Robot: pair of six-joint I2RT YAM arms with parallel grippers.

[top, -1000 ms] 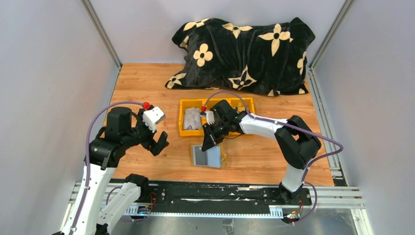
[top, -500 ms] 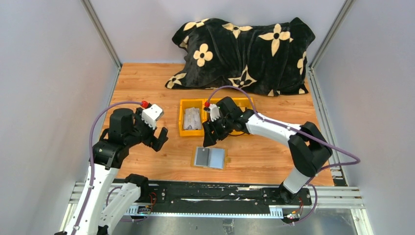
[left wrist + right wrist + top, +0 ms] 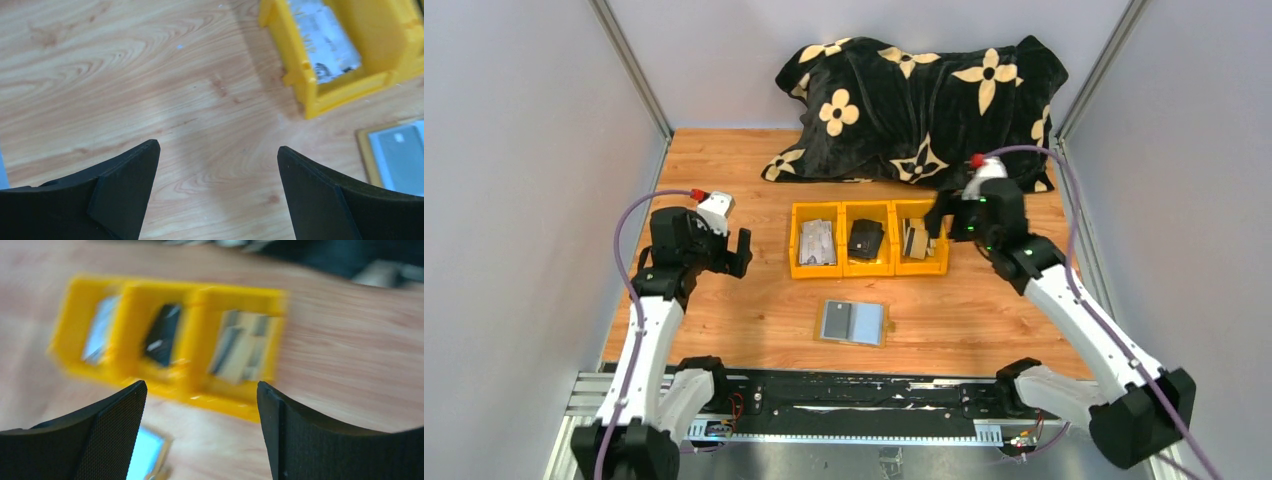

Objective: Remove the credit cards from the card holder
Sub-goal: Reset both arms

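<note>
Yellow and opened flat, the card holder (image 3: 854,322) lies on the wooden table (image 3: 984,310). It is the thing nearest to the arm bases, about midway between them. Its grey sleeves face up. Whether a card sits inside them I cannot tell from this height. Nothing touches it.

Just behind it stands the bin (image 3: 869,270), with three compartments in a row. The credit cards (image 3: 817,242) lie in the left compartment as a pale grey pile. The middle compartment holds a pile of black cards (image 3: 865,238). The right one holds flat beige and dark pieces (image 3: 914,240), perhaps cards too, but the right wrist view is too blurred to be sure.

The left gripper (image 3: 739,252) hangs over bare wood to the left of the bin, near it but apart. Its jaws are spread wide and there is nothing between them. Its wrist view shows only table between the fingers (image 3: 125,195), with the bin's left compartment and one corner of the holder at the right side.

The right gripper (image 3: 939,218) is above the far right corner of the bin. Its jaws also stand wide apart and it grasps nothing.

Farthest, against the back wall, lies a black blanket (image 3: 919,110) with cream flowers.
</note>
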